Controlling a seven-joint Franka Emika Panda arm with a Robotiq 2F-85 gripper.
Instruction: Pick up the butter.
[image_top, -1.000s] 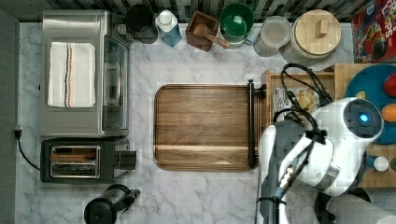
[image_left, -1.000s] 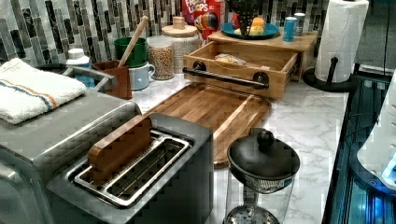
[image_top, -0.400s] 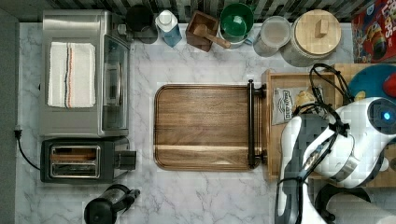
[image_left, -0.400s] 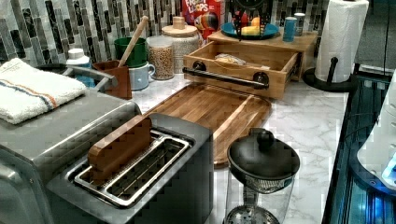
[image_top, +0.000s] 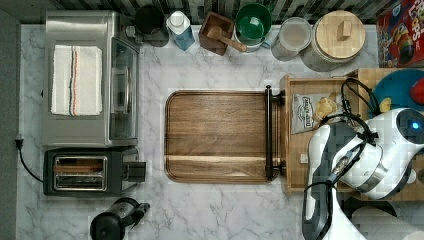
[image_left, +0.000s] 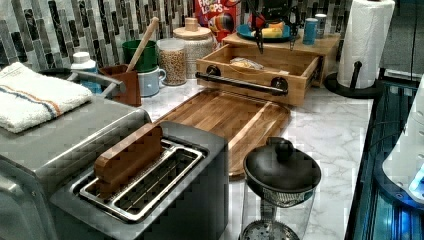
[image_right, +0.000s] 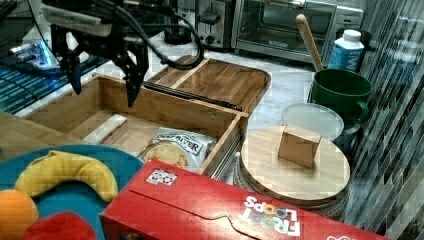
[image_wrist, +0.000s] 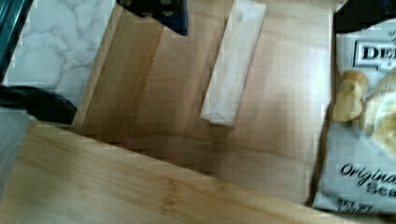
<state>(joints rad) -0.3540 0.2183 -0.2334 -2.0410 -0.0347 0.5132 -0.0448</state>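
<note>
black two-fingered pincer (image_right: 102, 82): spread apart, empty, above wooden drawer tray (image_right: 60, 106) | pale cream rectangular butter stick (image_wrist: 233, 63): flat inside, apart from silvery chip bag (image_right: 172, 146)

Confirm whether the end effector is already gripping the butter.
No. In the right view the open end effector hangs above the drawer, apart from the butter lying flat on its floor.

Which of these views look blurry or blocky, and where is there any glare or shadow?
Wrist view: soft, smeared blur over the pale cream butter stick and the silvery chip bag. Top view: blocky mosaic on the white robot arm. Left view: blocky patches on the dark metal toaster. Right view: sheen on the chip bag, and the black gripper is dark against the wooden drawer.
</note>
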